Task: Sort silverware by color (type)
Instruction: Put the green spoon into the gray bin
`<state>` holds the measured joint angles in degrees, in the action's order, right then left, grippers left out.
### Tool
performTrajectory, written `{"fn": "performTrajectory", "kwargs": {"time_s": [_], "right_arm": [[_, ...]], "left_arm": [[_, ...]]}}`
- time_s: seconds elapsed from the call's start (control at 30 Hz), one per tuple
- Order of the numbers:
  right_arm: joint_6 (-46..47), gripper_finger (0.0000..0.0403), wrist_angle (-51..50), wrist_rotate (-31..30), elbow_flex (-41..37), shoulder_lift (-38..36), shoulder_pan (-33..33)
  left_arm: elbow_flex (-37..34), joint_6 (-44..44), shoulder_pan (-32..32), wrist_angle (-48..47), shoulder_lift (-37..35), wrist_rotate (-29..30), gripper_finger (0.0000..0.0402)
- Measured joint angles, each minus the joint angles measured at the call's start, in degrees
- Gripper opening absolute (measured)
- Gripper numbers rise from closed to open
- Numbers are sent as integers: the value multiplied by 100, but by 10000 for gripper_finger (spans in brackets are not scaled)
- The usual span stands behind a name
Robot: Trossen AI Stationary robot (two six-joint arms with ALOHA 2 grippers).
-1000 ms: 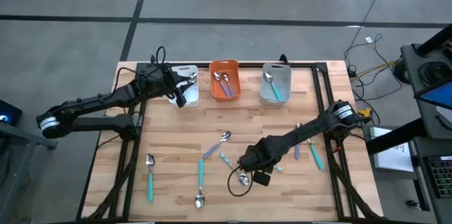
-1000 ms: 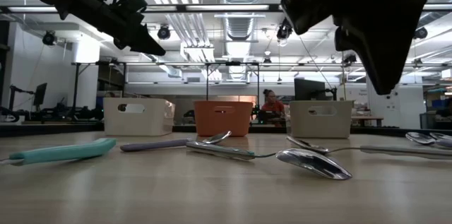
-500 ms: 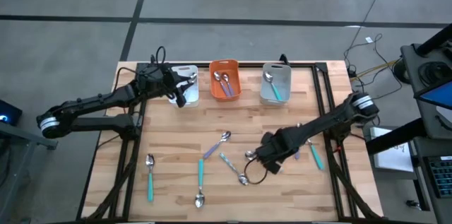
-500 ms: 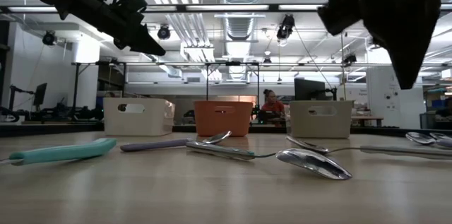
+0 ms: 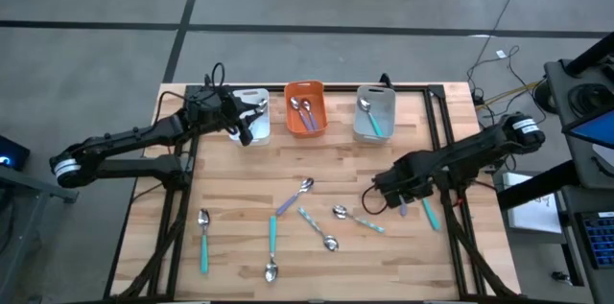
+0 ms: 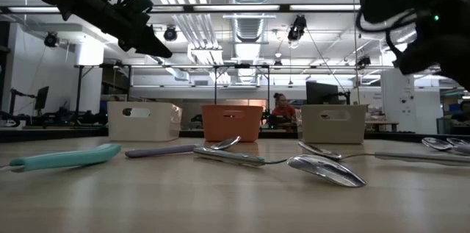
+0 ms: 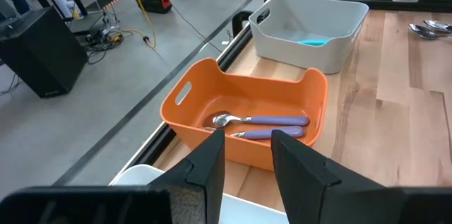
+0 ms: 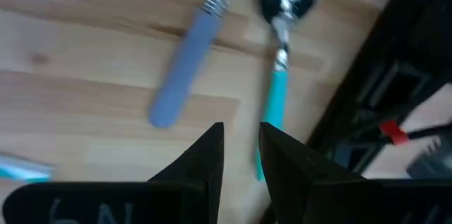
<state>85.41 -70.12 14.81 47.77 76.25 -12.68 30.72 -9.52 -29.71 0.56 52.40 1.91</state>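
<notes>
Having swung from 6 o'clock toward 3 o'clock, right gripper (image 5: 395, 189) hovers empty, jaws narrowly parted, above lavender-handled metal spoon (image 8: 185, 64) and teal-handled metal spoon (image 8: 277, 90); left gripper (image 5: 246, 128), jaws narrowly parted too, waits unmoved at 11 o'clock over white plastic bin (image 5: 261, 99). Next pick probably starting.

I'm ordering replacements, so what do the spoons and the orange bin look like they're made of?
The spoons have bright, mirror-like bowls, so probably polished metal; their matte handles in flat teal and lavender look like plastic or a coating. The orange bin has smooth, rounded, evenly coloured walls with a moulded handle slot, likely plastic.
</notes>
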Motion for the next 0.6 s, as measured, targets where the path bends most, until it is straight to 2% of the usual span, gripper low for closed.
{"fn": "performTrajectory", "kwargs": {"time_s": [0.17,0.43,0.6], "right_arm": [[-356,97,54,268,-206,124,34],[-527,159,30,317,-328,376,102],[-714,173,44,319,-468,660,100]], "left_arm": [[0,-2,0,2,0,0,98],[0,-2,0,4,0,0,98],[0,-2,0,2,0,0,98]]}}
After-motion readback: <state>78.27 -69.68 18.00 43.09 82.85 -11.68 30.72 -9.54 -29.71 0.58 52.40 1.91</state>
